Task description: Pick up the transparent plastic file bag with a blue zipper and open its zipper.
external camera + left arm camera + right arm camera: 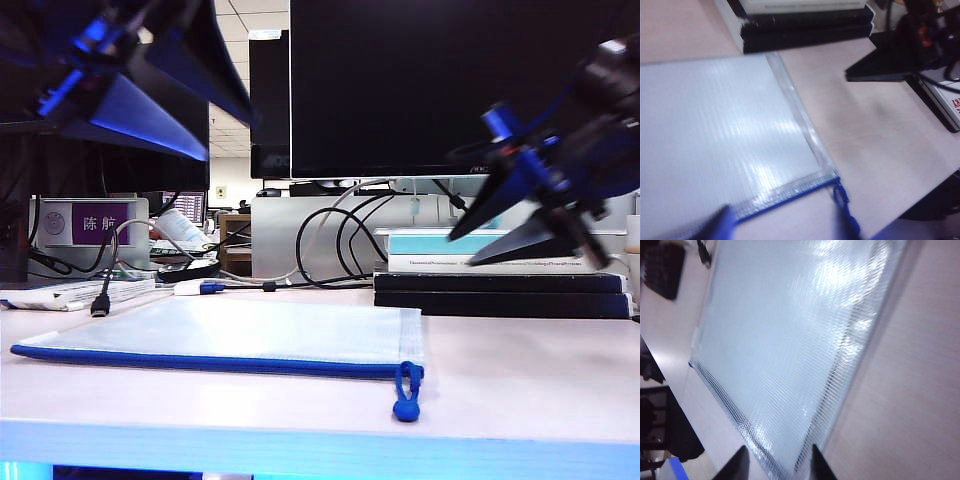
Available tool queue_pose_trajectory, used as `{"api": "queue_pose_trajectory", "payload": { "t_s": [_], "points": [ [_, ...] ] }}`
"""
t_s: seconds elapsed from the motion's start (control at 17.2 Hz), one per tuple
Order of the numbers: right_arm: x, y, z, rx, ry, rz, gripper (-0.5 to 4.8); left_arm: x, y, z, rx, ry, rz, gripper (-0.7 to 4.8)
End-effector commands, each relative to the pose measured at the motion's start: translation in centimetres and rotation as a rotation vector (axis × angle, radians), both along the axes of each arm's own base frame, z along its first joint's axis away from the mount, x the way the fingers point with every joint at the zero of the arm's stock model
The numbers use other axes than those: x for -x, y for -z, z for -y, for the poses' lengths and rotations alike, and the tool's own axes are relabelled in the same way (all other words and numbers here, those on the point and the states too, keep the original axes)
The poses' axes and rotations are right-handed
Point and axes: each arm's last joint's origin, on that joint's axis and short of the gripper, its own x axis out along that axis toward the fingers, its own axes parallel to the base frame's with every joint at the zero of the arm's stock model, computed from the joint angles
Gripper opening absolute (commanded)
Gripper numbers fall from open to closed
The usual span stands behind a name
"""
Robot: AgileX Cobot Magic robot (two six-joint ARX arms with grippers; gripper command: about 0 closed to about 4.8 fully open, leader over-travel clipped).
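bag lying flat on the pale table, near the front edge, not lifted at all; the transparent plastic file bag is showing its mesh texture clearly in both wrist views. blue zipper running along the long edge nearest the exterior camera, and it is looking fully shut from end to end. its looped cord pull is resting on the table at the right-hand end of that edge. left gripper is hanging high over the left side of the table, well apart from the bag, jaws spread and pinching nothing; its own camera is looking down at the pull corner. right gripper is hanging above the right side, in front of the stacked books, also clear of the bag, jaws spread with nothing between them; in its wrist view the two fingertips are framing a corner of the bag from above. judging from this, nothing of the task is done yet: the pickup is remaining, then a firm hold on the bag, then a pull on the cord along the zipper
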Motion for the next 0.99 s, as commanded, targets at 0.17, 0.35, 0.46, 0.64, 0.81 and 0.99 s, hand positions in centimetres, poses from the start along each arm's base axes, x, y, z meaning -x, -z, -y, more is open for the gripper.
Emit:
{"api": "queue_pose_trajectory", "payload": {
  "t_s": [0.17, 0.35, 0.46, 0.64, 0.81, 0.99],
  "points": [
    [-2.2, 2.5, -2.2, 0.097, -0.001, -0.032, 1.58, -0.5, 0.8, 0.6, -0.007, -0.004, -0.034, 2.69],
    [-3.0, 4.1, -2.4, 0.103, 0.002, -0.062, 1.59, -0.5, 1.0, 0.6, -0.022, -0.005, -0.051, 2.69],
    [-3.1, 4.3, -2.6, 0.112, 0.005, -0.047, 1.59, -0.5, 1.0, 0.6, -0.02, -0.007, -0.046, 2.69],
    [-3.2, 5.1, -2.9, 0.125, 0.002, -0.061, 1.6, -0.5, 1.0, 0.6, -0.02, -0.008, -0.047, 2.69],
    [-3.3, 6.2, -3.3, 0.127, -0.012, -0.087, 1.63, -0.5, 1.0, 0.6, -0.021, -0.008, -0.048, 2.69],
    [-3.3, 7.0, -4.5, 0.129, -0.042, -0.084, 1.63, -0.5, 1.0, 0.6, -0.02, -0.008, -0.046, 2.69]
  ]
}}
